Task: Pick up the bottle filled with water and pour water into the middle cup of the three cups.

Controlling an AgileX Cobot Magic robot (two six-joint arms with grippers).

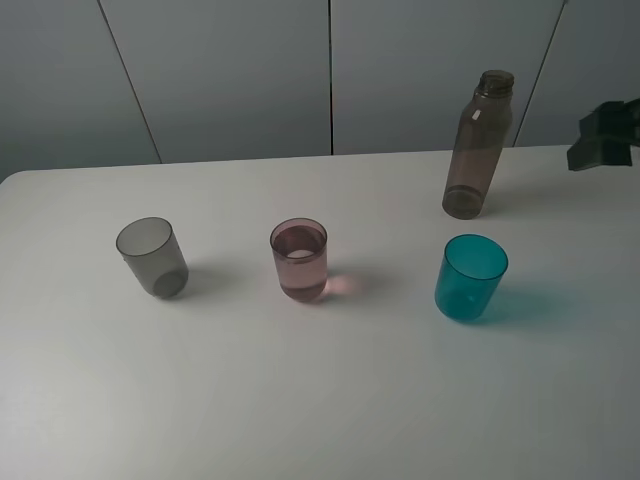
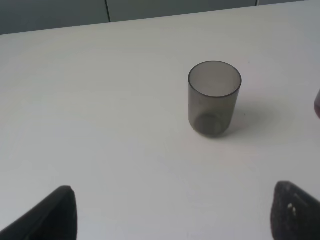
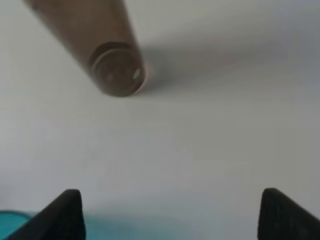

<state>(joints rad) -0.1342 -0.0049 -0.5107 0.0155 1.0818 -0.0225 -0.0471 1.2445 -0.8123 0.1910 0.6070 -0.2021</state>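
Observation:
The smoky brown bottle point(image 1: 478, 145) stands upright on the white table point(image 1: 330, 400) at the back right, capless. The pale pink middle cup point(image 1: 300, 260) holds some water and stands between the smoky grey cup point(image 1: 152, 256) on the left and the teal-blue cup point(image 1: 469, 277) on the right. My right gripper point(image 1: 603, 137) is at the far right edge, apart from the bottle, open and empty; its wrist view shows the bottle's base point(image 3: 116, 70) ahead and the teal cup's rim point(image 3: 15, 224). My left gripper point(image 2: 175, 212) is open and empty, short of the grey cup point(image 2: 214, 98).
A grey panelled wall point(image 1: 250, 70) runs behind the table's far edge. The pink cup's edge shows in the left wrist view point(image 2: 317, 102).

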